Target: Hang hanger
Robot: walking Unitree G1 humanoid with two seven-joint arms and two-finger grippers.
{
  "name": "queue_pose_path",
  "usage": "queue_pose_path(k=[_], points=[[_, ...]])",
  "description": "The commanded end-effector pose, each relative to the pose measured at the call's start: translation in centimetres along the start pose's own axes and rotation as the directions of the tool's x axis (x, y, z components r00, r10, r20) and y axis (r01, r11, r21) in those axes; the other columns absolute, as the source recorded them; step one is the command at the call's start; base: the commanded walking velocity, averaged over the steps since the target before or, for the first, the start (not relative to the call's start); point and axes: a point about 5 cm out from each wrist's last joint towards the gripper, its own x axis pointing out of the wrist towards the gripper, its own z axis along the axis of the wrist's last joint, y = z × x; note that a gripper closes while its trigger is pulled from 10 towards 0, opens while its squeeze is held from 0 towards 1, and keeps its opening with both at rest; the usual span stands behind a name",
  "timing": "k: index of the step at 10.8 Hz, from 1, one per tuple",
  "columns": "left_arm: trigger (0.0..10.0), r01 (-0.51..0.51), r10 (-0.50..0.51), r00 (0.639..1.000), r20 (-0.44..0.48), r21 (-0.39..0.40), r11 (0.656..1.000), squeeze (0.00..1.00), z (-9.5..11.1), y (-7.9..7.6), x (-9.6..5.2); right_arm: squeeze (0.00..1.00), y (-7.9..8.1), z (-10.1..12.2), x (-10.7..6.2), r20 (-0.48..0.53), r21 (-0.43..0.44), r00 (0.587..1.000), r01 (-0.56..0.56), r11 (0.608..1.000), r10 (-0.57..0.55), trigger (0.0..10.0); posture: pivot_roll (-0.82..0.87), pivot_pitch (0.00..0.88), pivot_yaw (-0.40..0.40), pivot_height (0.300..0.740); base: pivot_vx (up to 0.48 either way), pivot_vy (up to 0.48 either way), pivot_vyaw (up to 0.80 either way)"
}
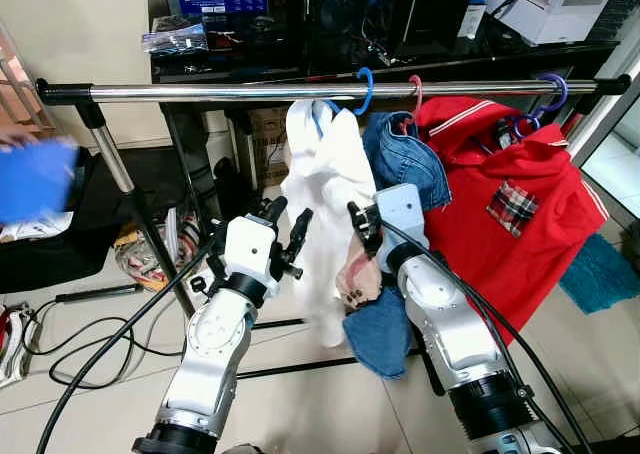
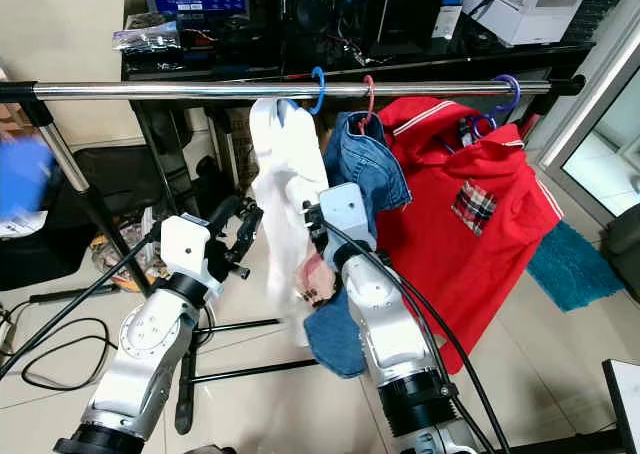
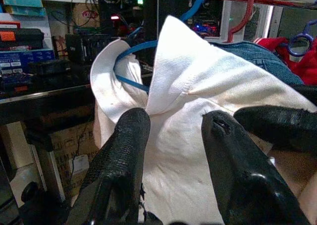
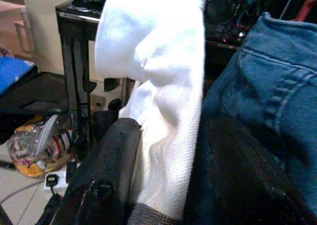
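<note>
The left gripper (image 1: 293, 226) is raised just beside the left edge of the white shirt (image 1: 325, 189), its two black fingers (image 3: 124, 150) spread apart with nothing between them — in the left wrist view they frame the shirt's collar without closing on it. The right gripper (image 1: 358, 224) sits on the other side of the same garment; in the right wrist view white fabric (image 4: 163, 101) runs down between its fingers (image 4: 111, 165), though whether they actually pinch it cannot be told.

The white shirt hangs on a blue hanger (image 1: 362, 89) whose hook is over the chrome rail (image 1: 200, 92) of the clothes rack — the hanger is already on the bar. Just to its right a denim garment (image 1: 408, 159) hangs from a red hanger (image 1: 415, 92), and beyond that a red polo shirt (image 1: 500, 204) with a plaid pocket hangs on a purple hanger (image 1: 552, 89). Behind the rail stands a dark table (image 1: 250, 59) loaded with boxes and electronics. A blurred blue object (image 1: 35, 179) shows at the far left.
</note>
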Motion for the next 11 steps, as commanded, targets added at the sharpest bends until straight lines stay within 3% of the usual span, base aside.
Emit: queue_pose_path(k=[1, 2, 3, 8, 11], points=[[10.0, 0.005, -0.005, 1.000, -0.003, 0.011, 1.000, 0.00, -0.1, -0.1, 0.0, 0.28, -0.8, 1.2, -0.1, 0.071, 0.019, 0.997, 0.031, 0.999, -0.032, 0.0, 0.17, 0.081, -0.048, 0.740, 0.000, 0.000, 0.00], [10.0, 0.005, -0.005, 1.000, -0.002, 0.013, 1.000, 0.00, -0.1, 0.0, 0.0, 0.28, -1.1, 1.6, -0.3, 0.100, 0.007, 0.994, 0.038, 0.999, -0.038, 0.0, 0.17, 0.079, -0.048, 0.740, 0.000, 0.000, 0.00], [10.0, 0.003, -0.002, 1.000, -0.003, 0.016, 1.000, 0.00, -0.1, 0.1, 0.0, 0.17, -1.4, 1.4, -1.4, 0.121, -0.049, 0.992, 0.041, 0.998, -0.035, 0.0, 0.16, 0.079, -0.049, 0.740, 0.000, 0.000, 0.00], [10.0, 0.015, -0.015, 1.000, -0.009, 0.011, 1.000, 0.00, -0.3, -0.2, -0.1, 0.04, -2.4, -0.4, -4.6, 0.132, -0.124, 0.991, 0.015, 0.992, 0.002, 0.0, 0.14, 0.084, -0.042, 0.740, 0.000, 0.000, 0.00], [10.0, 0.025, -0.025, 1.000, -0.002, 0.015, 1.000, 0.00, -0.2, -0.2, 0.0, 0.04, -2.1, 1.5, -4.8, 0.250, -0.143, 0.968, 0.021, 0.990, 0.016, 0.0, 0.14, 0.078, -0.038, 0.740, 0.000, 0.000, 0.00]])
